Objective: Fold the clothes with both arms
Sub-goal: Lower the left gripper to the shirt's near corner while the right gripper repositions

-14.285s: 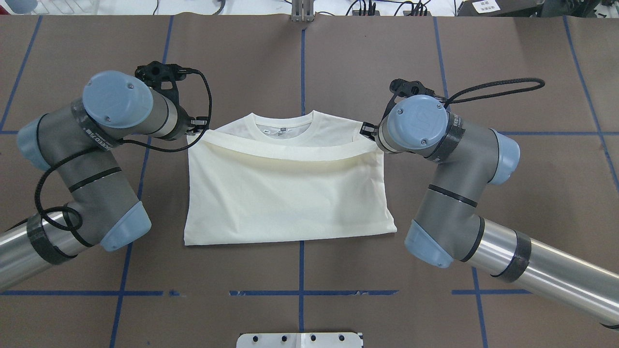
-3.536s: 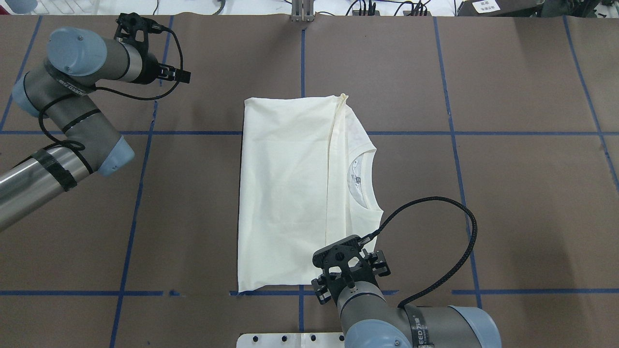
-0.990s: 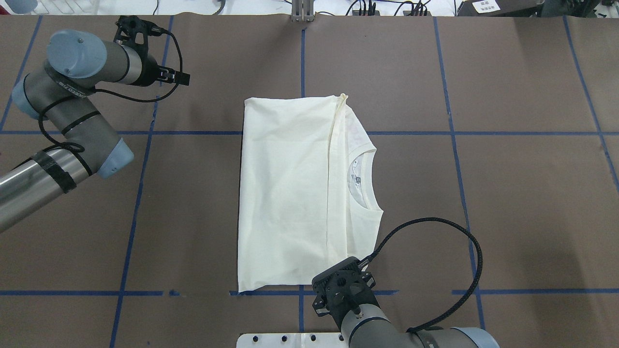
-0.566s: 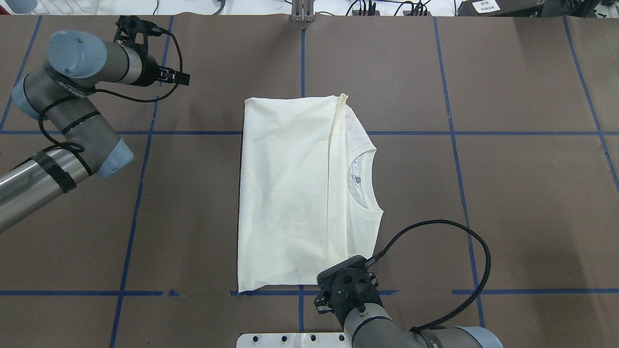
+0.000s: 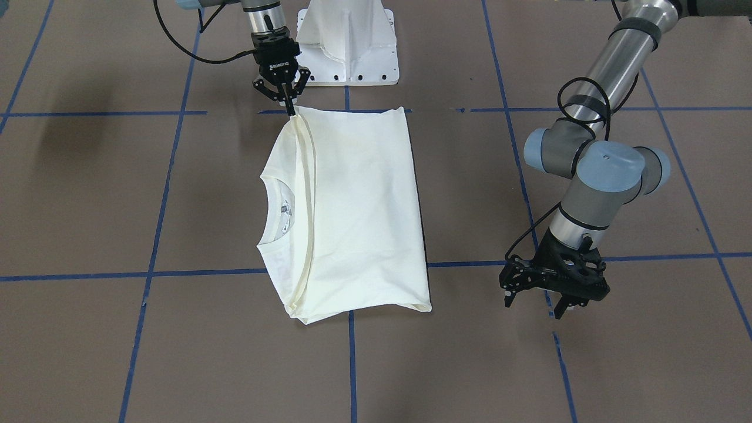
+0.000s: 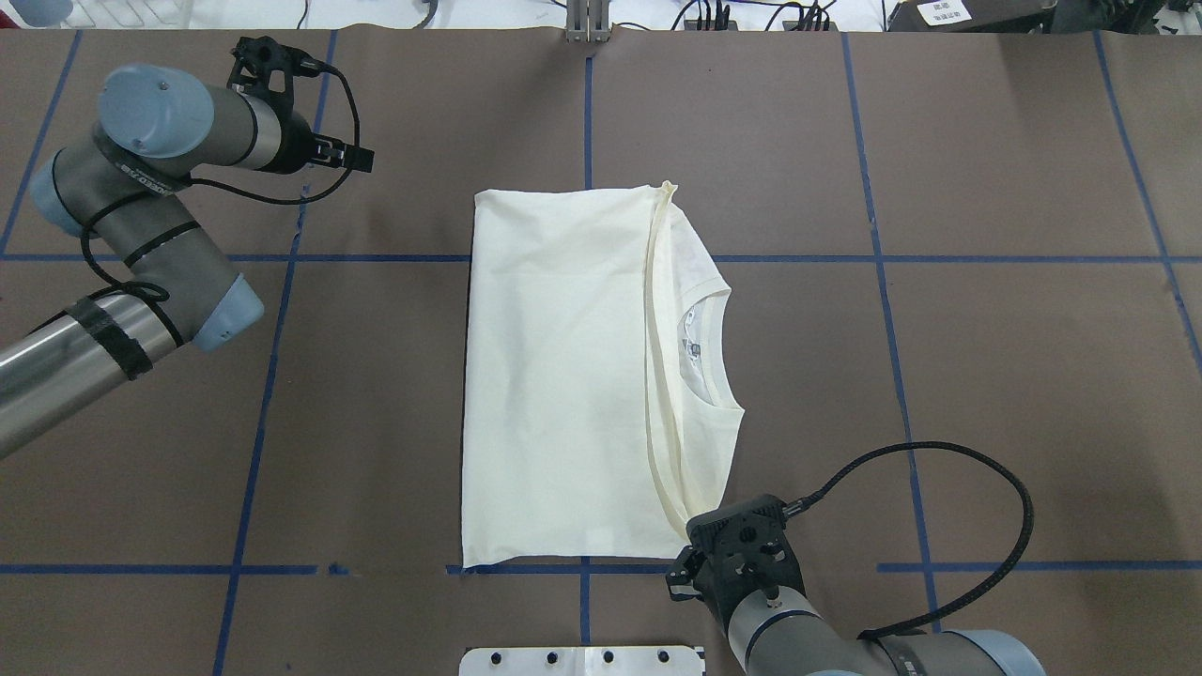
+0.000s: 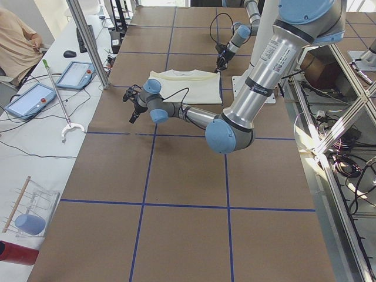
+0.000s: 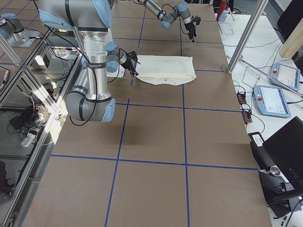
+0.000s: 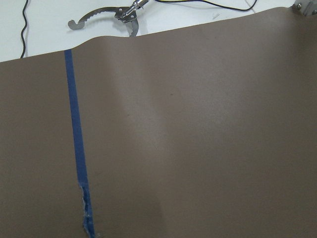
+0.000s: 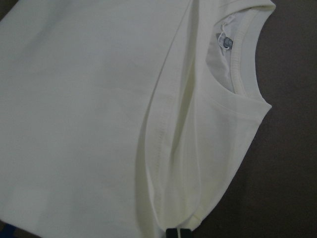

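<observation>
Brown paper crossed with blue tape lines covers the table [image 6: 939,376], and the cream shirt [image 6: 554,376] lies folded flat at its middle, collar [image 6: 721,349] facing right. Your right gripper [image 5: 289,107] sits at the shirt's near right corner, just ahead of the white base plate [image 6: 582,660]. Its fingers are pinched together on the loose folded edge [image 6: 657,394], and the wrist view shows cloth right at the tips. This looks like the end of the pull toward the collar side, so set the corner down evenly before letting go, or that edge may drag and skew. Your left gripper [image 5: 536,304] hangs at the far left, fingers spread and empty, well apart from the shirt.
</observation>
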